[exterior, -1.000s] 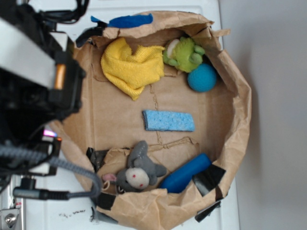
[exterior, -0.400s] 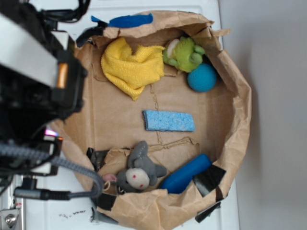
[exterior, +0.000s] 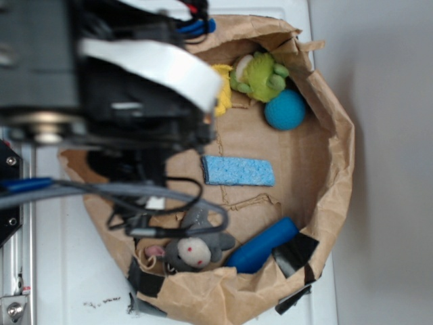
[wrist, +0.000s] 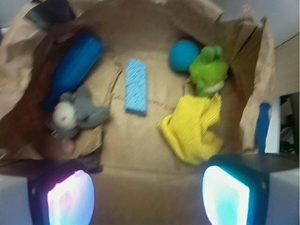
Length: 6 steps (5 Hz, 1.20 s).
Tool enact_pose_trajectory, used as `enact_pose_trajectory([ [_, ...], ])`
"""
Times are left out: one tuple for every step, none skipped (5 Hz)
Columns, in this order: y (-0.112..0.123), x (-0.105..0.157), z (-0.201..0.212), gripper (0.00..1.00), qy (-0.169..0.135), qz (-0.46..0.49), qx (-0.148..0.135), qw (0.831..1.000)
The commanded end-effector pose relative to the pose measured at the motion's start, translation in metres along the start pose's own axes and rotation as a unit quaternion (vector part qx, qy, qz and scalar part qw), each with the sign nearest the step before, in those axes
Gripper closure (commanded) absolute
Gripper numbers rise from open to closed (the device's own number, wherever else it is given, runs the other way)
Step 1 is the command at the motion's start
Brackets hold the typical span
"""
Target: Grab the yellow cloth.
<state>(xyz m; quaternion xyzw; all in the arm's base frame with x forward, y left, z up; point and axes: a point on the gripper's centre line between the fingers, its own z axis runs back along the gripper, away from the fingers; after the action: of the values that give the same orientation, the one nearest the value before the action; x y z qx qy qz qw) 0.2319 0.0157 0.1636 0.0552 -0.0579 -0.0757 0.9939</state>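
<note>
Above the paper-lined bin, the fingers (wrist: pixel 149 194) stand wide and empty, and a careless descent toward the yellow cloth (wrist: pixel 193 128) could snag the touching green frog (wrist: pixel 209 68).

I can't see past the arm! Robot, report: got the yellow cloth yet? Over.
Jaws open, empty, above the bag floor. Yellow cloth not grabbed, touching green frog. Nothing blocking it.

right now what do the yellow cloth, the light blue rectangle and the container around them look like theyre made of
The yellow cloth looks like soft matte fabric: it lies bunched in folds, though the weave is too blurred to tell. The light blue rectangle looks like a sponge: flat, matte, with a speckled, porous-looking face. The container looks like crumpled brown paper, creased and torn at the rim, patched with black tape.
</note>
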Motion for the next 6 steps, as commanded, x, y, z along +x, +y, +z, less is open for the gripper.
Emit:
enact_pose_trajectory([
  [0.019,0.022,-0.046,0.0,0.013,-0.001,0.032,0.999],
  [0.018,0.02,-0.058,0.0,-0.011,-0.021,0.025,0.999],
  [0.019,0.005,-0.069,0.0,0.0,-0.035,0.007,0.999],
  [0.021,-0.006,-0.073,0.0,0.012,-0.031,0.004,0.999],
  [0.024,-0.009,-0.073,0.0,0.01,-0.029,0.001,1.0],
  [0.029,-0.01,-0.08,0.0,0.008,-0.019,0.021,1.0],
])
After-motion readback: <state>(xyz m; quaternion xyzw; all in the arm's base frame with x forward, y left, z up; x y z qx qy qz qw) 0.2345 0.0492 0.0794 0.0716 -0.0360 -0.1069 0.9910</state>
